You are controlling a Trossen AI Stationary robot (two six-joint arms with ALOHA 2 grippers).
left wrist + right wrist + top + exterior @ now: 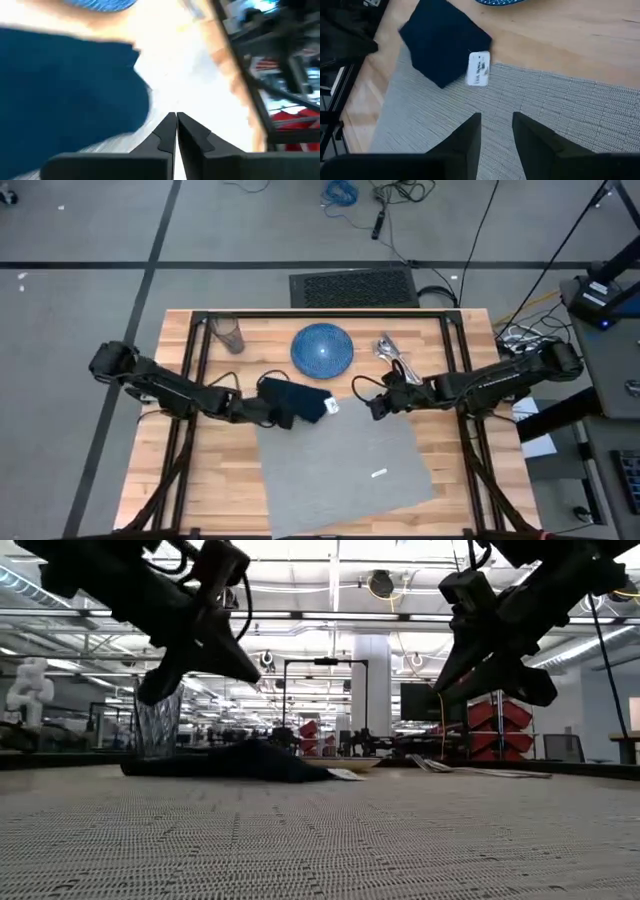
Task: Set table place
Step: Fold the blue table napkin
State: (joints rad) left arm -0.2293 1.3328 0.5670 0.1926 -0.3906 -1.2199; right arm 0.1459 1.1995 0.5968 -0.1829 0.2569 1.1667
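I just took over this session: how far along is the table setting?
Early. The placemat is laid out. The napkin sits across its far left corner. The left gripper, shut and empty, is beside it, and the right gripper is open and empty. The plate, glass and cutlery are not yet placed.

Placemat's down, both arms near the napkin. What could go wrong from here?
1. The napkin overlaps the placemat corner; dragging it may shift the mat, which already lies skewed.
2. Left gripper and right gripper sit close together, so reaching for the napkin risks a clash.
3. The glass stands near the left arm and might get tipped.
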